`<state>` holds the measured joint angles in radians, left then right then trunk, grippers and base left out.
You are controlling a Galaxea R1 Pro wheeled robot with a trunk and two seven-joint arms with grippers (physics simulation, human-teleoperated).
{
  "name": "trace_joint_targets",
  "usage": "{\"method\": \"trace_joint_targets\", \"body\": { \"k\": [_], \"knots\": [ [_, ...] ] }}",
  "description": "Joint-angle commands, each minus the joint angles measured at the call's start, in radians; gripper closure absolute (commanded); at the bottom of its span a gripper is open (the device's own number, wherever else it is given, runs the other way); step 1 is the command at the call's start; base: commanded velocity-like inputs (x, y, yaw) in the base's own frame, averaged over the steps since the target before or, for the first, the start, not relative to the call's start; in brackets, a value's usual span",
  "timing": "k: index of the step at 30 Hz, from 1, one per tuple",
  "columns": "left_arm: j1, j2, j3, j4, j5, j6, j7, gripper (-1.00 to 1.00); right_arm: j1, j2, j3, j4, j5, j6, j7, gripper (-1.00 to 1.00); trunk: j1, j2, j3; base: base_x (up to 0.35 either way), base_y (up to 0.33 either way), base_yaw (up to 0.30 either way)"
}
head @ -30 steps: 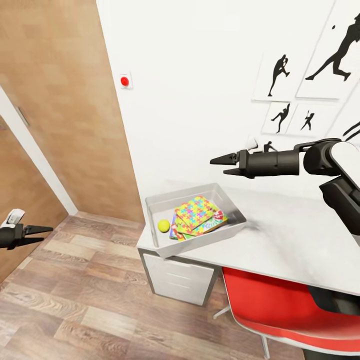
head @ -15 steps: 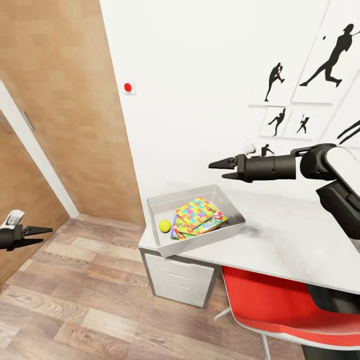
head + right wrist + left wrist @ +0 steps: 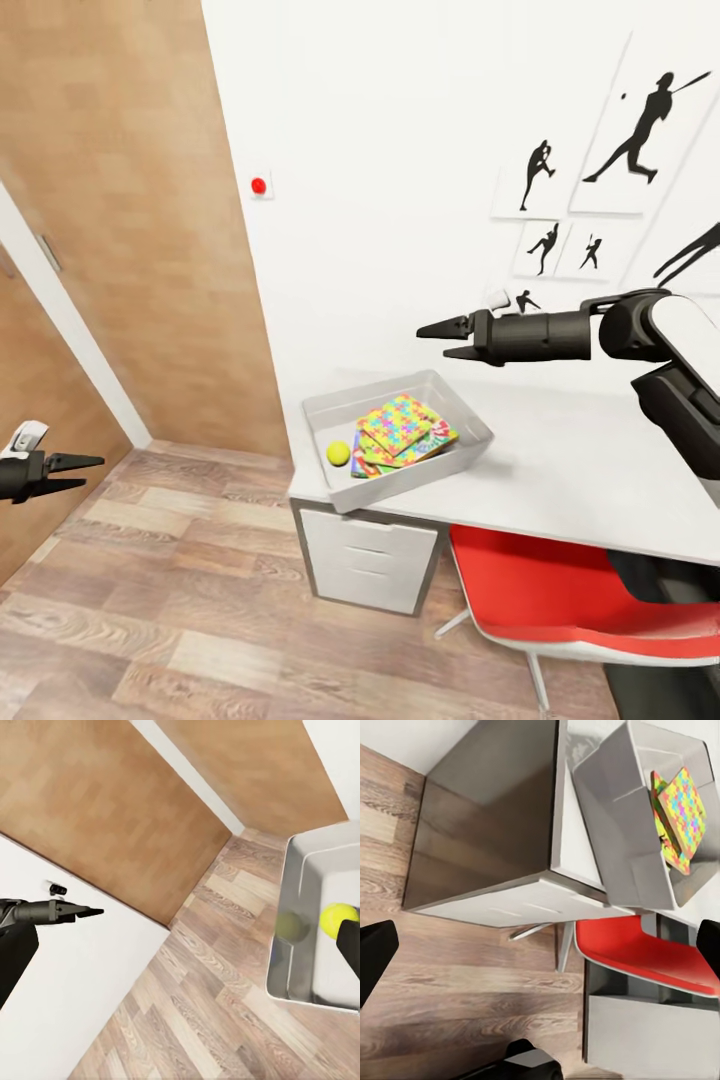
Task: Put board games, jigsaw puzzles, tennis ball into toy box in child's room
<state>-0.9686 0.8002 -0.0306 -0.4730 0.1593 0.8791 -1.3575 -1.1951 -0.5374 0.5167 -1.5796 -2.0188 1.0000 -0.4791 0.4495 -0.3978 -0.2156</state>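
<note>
While head view shows tennis ball (image 3: 338, 453) in toy box (image 3: 462, 417), both grippers' fingers spread, empty.

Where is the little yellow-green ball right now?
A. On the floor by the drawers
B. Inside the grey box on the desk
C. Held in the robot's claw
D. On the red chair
B. The tennis ball lies inside the toy box at the end of the table, next to the colourful jigsaw puzzles, and both grippers are empty and away from it.
</note>
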Motion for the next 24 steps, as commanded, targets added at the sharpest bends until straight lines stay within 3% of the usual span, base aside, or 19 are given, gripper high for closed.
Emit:
{"method": "trace_joint_targets", "body": {
  "k": [1, 7, 9, 12, 14, 17, 20, 21, 22, 24],
  "knots": [
    [-0.001, 0.001, -0.003, 0.0, 0.005, 0.01, -0.002, -1.0, -0.001, 0.0, 0.002, 0.0, -0.01, -0.001, -0.01, -1.0, 0.001, -0.002, -0.001, -0.116, 0.276, -0.182],
    [-0.001, 0.002, -0.002, 0.0, 0.005, 0.009, -0.002, -1.0, 0.02, 0.005, 0.003, 0.0, -0.01, -0.003, -0.01, -1.0, 0.001, -0.002, 0.008, -0.115, 0.281, -0.192],
    [-0.001, 0.002, -0.003, 0.0, 0.005, 0.009, -0.002, -1.0, 0.027, 0.017, 0.004, 0.0, -0.007, -0.004, -0.011, -1.0, 0.001, -0.002, 0.01, -0.054, 0.206, -0.197],
    [-0.001, 0.002, -0.004, 0.0, 0.005, 0.008, -0.002, -1.0, 0.035, 0.065, 0.005, 0.0, -0.003, -0.005, -0.017, -1.0, 0.001, -0.002, 0.015, -0.025, 0.095, -0.198],
    [-0.001, 0.001, -0.004, 0.0, 0.005, 0.009, -0.002, -1.0, 0.04, 0.138, 0.005, 0.001, 0.001, -0.005, -0.029, -1.0, 0.001, -0.002, 0.017, -0.01, 0.039, -0.199],
    [-0.001, 0.001, -0.004, 0.001, 0.004, 0.009, -0.003, -1.0, 0.047, 0.219, 0.005, 0.004, 0.009, -0.004, -0.057, -1.0, 0.001, -0.002, 0.021, -0.005, 0.018, -0.199],
    [-0.001, 0.001, -0.004, 0.001, 0.003, 0.009, -0.003, -1.0, 0.063, 0.33, 0.012, 0.01, 0.045, 0.001, -0.117, -1.0, 0.001, -0.002, 0.025, -0.007, 0.006, -0.2],
    [-0.001, 0.001, -0.004, 0.001, 0.003, 0.009, -0.003, -1.0, 0.067, 0.352, 0.014, 0.011, 0.055, 0.003, -0.129, -1.0, 0.001, -0.002, 0.027, -0.03, 0.003, -0.201],
    [-0.001, 0.001, -0.004, 0.001, 0.003, 0.009, -0.003, -1.0, 0.077, 0.395, 0.019, 0.014, 0.075, 0.006, -0.152, -1.0, 0.001, -0.002, 0.028, -0.051, 0.002, -0.203],
    [-0.001, 0.001, -0.004, 0.001, 0.003, 0.009, -0.003, -1.0, 0.086, 0.432, 0.021, 0.016, 0.092, 0.009, -0.168, -1.0, 0.001, -0.002, 0.031, -0.061, 0.002, -0.204]
  ]
}}
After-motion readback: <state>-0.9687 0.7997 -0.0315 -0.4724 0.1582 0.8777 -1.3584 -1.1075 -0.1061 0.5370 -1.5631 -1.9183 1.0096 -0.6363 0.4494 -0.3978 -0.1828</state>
